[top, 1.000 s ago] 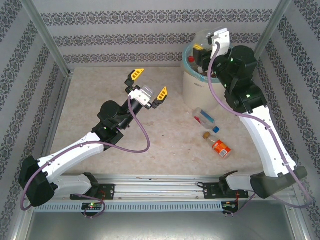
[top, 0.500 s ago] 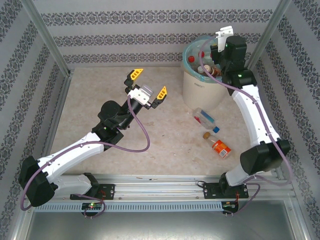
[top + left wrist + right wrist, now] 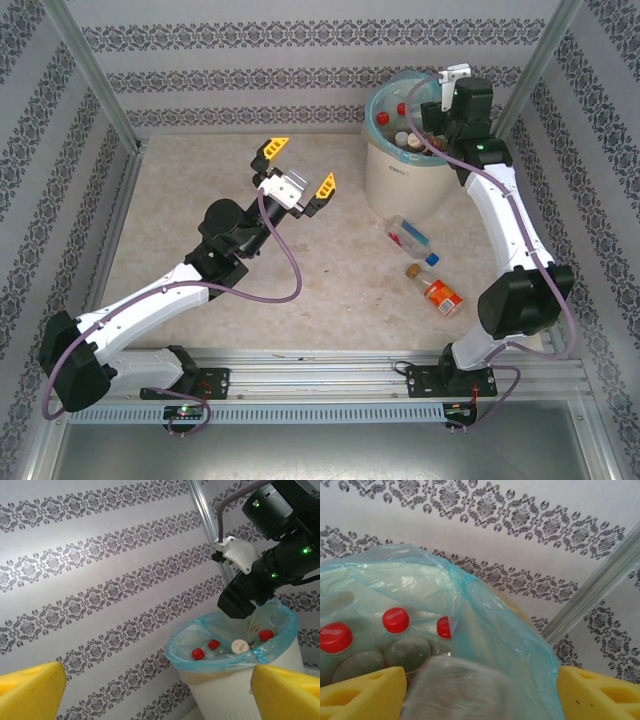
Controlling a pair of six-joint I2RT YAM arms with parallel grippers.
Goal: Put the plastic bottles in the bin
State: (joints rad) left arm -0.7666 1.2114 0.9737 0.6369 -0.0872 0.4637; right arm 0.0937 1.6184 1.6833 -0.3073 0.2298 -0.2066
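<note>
My right claw (image 3: 480, 692) stands spread over the bin (image 3: 396, 180), a blurred bottle (image 3: 455, 680) between its fingers; the left claw (image 3: 297, 168) gapes too. Two plastic bottles (image 3: 412, 238) lie on the table (image 3: 200, 180) nearby: light, slick, crushable, so I'd pinch mid-body.

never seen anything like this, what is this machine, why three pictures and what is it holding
These are two robot arms, left and right, bolted to the near edge of a table. One picture looks down from above; the other two come from a camera on each wrist, so the yellow wedges in their corners are that hand's fingers. The left hand hangs open and empty above the table. The right hand is open over the bin, with a blurred clear shape, perhaps a bottle, between its fingers. Red-capped bottles lie inside. On the table lie a clear bottle and an orange one.
</note>
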